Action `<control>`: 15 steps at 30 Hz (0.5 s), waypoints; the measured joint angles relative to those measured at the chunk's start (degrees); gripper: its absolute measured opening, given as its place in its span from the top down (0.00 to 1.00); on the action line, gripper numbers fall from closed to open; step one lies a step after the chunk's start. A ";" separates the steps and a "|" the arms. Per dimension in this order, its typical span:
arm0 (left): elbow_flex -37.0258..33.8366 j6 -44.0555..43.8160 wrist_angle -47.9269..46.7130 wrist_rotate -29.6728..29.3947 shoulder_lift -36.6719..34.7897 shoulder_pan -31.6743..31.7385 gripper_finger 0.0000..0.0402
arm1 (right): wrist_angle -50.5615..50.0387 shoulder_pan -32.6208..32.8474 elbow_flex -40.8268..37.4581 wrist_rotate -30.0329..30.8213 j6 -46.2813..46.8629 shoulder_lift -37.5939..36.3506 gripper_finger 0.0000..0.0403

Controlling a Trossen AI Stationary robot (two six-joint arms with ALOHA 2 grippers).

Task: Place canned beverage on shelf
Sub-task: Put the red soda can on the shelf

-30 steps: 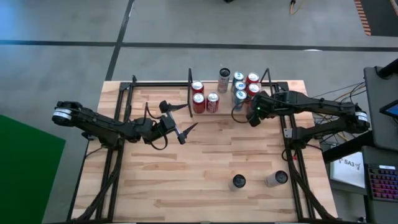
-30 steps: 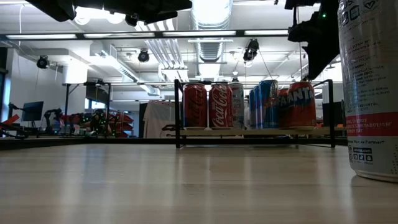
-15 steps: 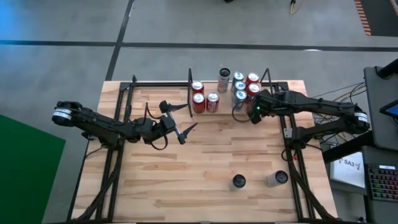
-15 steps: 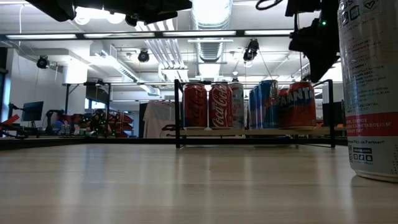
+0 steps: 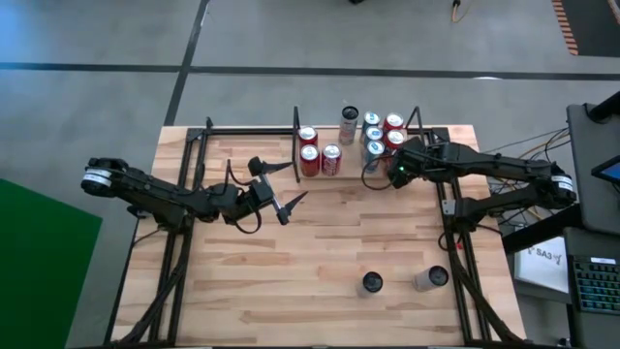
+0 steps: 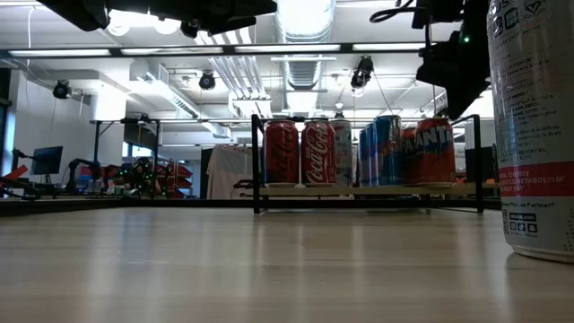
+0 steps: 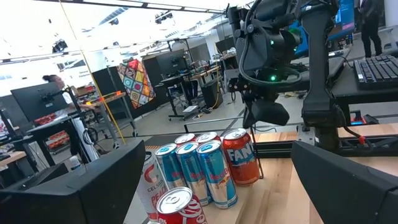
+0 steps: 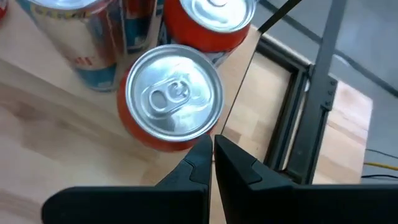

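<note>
Almost nothing has shifted since a second ago: only the right arm has edged a touch, up and toward the table's right side, while the left arm stays put. The small light-wood shelf board with thin black metal rails (image 5: 356, 167) sits at the far edge of the plank tabletop (image 5: 320, 252), and it is crowded: three red cola cans (image 5: 309, 155) on its left part, a tall silver can (image 5: 350, 124) at the back, blue-and-silver cans (image 6: 381, 149) and orange soda cans (image 6: 434, 151) on its right part. Right there hangs the right gripper (image 8: 213, 163), fingers pressed together and carrying nothing, poised just beside the nearest orange soda can (image 8: 173, 99) at the shelf's right front corner. Over on the left half of the table, the left gripper (image 5: 282, 186) hovers with its fingers spread wide, empty, pointed toward the shelf. Down near the front edge, well apart from the shelf, two more cans wait: a dark-topped can (image 5: 371, 283) and a silver can (image 5: 430, 279) side by side.
</note>
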 joint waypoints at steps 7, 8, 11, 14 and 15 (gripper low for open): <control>0.01 -0.11 -0.20 0.00 0.00 0.00 0.03 | 0.50 0.06 0.24 -9.57 -0.21 0.07 0.98; 0.02 -0.13 -0.20 0.00 0.00 0.00 0.03 | 0.51 0.06 0.16 -9.49 -0.21 0.31 0.98; 0.01 -0.15 -0.31 0.00 0.00 0.00 0.03 | 0.49 0.05 -0.04 -7.92 -0.23 0.80 0.98; 0.01 -0.15 -0.36 0.00 0.00 0.00 0.03 | 0.48 0.06 -0.04 -2.97 -0.23 0.83 0.98; 0.01 -0.15 -0.35 0.00 0.00 0.00 0.03 | 0.45 -0.02 -0.04 -1.90 -0.23 0.85 0.98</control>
